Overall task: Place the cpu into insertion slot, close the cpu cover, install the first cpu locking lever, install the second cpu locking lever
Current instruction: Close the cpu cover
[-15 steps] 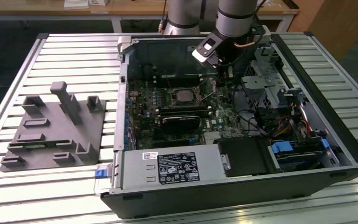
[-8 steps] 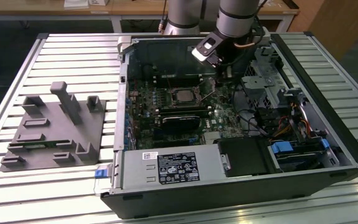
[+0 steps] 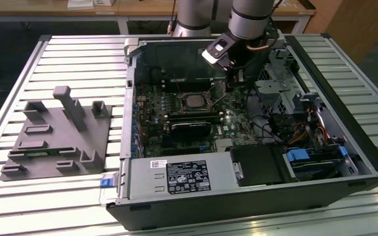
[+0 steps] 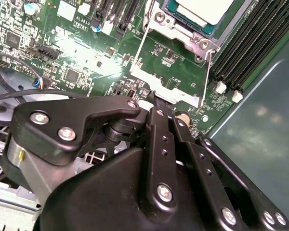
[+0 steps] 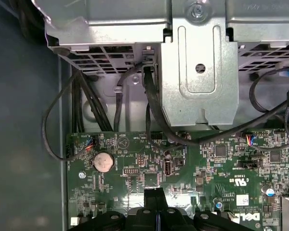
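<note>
Cpu (image 4: pixel 202 10): seated flat in the insertion slot (image 4: pixel 176 32), with its pale metal top left uncovered. Cpu cover (image 4: pixel 169 89): not yet shut; it is held clear of the insertion slot as a thin silver frame. Its two slim side rails run from the slot straight towards the gripper (image 4: pixel 153 100), and its free edge is the part farthest from the slot. Gripper: placed off the slot on the exterior view's right and above board level. The fingers are closed together with barely a gap and their tips are set against the cover's free edge. Whether that edge is actually pinched cannot be told.
</note>
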Robot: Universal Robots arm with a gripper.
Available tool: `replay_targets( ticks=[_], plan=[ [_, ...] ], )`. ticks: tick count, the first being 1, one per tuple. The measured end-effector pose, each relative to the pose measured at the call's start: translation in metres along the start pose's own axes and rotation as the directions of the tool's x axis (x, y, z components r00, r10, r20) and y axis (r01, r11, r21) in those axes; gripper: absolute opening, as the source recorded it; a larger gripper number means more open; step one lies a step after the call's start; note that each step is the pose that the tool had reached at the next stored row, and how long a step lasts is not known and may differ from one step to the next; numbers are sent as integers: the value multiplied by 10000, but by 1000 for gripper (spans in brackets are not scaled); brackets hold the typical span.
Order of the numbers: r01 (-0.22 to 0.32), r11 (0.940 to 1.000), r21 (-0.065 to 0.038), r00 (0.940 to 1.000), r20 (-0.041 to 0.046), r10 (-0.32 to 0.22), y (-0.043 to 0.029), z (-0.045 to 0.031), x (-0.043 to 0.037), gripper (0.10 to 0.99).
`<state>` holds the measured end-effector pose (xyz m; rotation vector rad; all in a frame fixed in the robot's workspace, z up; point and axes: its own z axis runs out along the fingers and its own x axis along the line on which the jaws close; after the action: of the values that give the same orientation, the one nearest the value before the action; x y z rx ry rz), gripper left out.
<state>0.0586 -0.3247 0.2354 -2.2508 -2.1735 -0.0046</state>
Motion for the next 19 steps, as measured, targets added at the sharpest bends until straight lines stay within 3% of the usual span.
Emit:
replay_targets(
  ticks=[6, 19],
  plan=[
    [0, 10000, -14, 10000, -5, 0, -137, 1, -5, 106],
    [1, 10000, -51, 10000, -7, -1, -556, 4, -18, 106]
  ],
)
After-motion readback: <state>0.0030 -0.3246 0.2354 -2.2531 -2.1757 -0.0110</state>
